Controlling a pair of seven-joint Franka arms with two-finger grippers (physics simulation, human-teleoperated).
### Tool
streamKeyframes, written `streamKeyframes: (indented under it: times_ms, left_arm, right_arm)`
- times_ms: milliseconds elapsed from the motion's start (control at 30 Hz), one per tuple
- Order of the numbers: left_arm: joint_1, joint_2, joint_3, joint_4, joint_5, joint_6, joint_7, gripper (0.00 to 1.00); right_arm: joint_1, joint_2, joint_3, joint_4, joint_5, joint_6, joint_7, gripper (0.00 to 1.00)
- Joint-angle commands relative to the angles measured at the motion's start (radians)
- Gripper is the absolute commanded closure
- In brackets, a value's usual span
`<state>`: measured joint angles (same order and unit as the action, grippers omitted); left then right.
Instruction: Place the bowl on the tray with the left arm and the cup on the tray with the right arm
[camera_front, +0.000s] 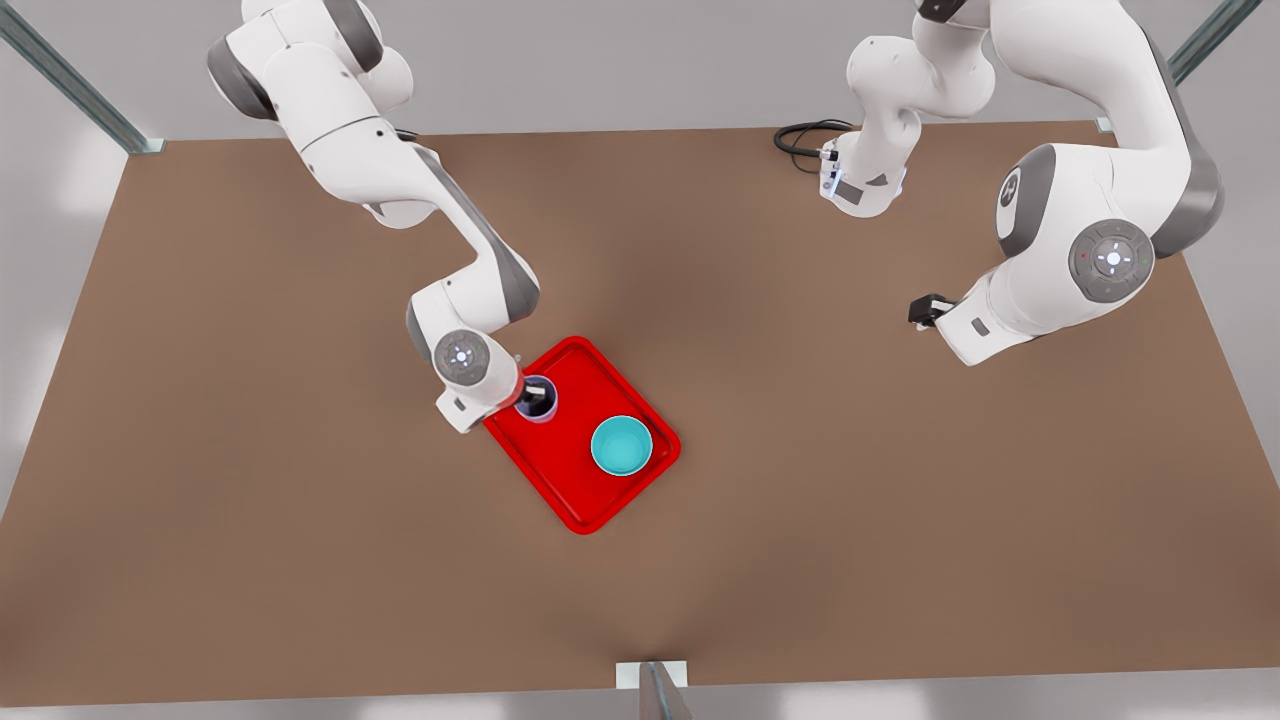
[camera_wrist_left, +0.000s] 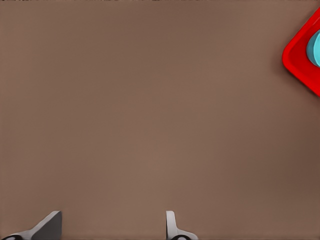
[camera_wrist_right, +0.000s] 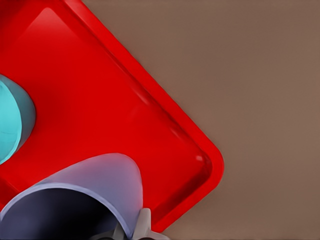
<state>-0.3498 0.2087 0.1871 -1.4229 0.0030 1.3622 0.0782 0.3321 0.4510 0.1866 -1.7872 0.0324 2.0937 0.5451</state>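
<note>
Front view: red tray (camera_front: 578, 492) mid-table, teal bowl (camera_front: 621, 446) on it, lavender cup (camera_front: 538, 399) on its corner with right gripper (camera_front: 530, 397) pinching the rim. Left gripper (camera_front: 922, 311) parked well apart at the front view's right.

Left wrist view: fingers (camera_wrist_left: 49, 226) spread over bare table (camera_wrist_left: 150, 115).

Right wrist view: cup rim clamped over tray.

My arms are white with grey joint covers; the flat rectangular tray (camera_front: 575, 500) is plain bright red; the small round bowl (camera_front: 621, 446) is smooth teal; the handleless tumbler cup (camera_wrist_right: 107, 175) is pale lavender; the tabletop (camera_front: 900, 500) is matte brown.
</note>
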Motion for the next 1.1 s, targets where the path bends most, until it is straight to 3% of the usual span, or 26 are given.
streamKeyframes:
  times_ms: [0,300,333,367,400,767,867,900,933,1000,1067]
  left_arm:
    - [0.000,0.000,0.000,-0.001,0.000,0.000,0.000,0.00]
    - [0.000,0.003,0.000,0.001,-0.001,0.002,0.002,0.00]
    - [0.000,0.003,0.000,0.001,-0.001,0.002,0.002,0.00]
    - [0.000,0.003,0.000,0.001,-0.001,0.002,0.002,0.00]
    - [0.000,0.003,0.000,0.001,-0.001,0.003,0.003,0.00]
    - [0.000,0.003,0.000,0.001,0.000,0.003,0.003,0.00]
    - [0.002,0.003,0.002,0.002,0.002,0.003,-0.006,0.00]
    - [0.002,0.003,0.003,0.008,0.002,0.003,-0.008,0.00]
    - [0.002,0.003,0.002,0.015,-0.001,0.003,-0.009,0.00]
    - [0.002,0.018,0.002,0.016,0.000,0.002,-0.021,0.00]
    - [0.035,0.008,0.002,0.010,-0.003,0.003,-0.018,0.00]
  right_arm:
    - [0.001,-0.002,0.004,-0.007,-0.008,0.012,0.004,0.79]
    - [0.002,-0.002,0.016,-0.063,-0.069,0.071,0.006,0.79]
    - [0.001,-0.002,0.017,-0.067,-0.091,0.071,0.006,0.55]
    - [0.002,-0.003,0.017,-0.086,-0.091,0.101,0.006,0.14]
    - [0.002,-0.003,0.017,-0.098,-0.091,0.120,0.006,0.05]
    - [-0.015,-0.063,0.013,-0.089,-0.083,0.106,-0.007,0.00]
    - [-0.085,-0.167,-0.140,-0.034,0.001,0.075,-0.138,0.00]
    - [-0.105,-0.167,-0.242,0.107,0.007,-0.095,-0.301,0.00]
    - [-0.188,-0.166,-0.268,0.247,0.009,-0.319,-0.382,0.00]
    - [-0.324,-0.170,-0.259,0.367,0.009,-0.550,-0.435,0.00]
    - [-0.363,-0.155,-0.259,0.425,0.049,-0.613,-0.456,0.00]
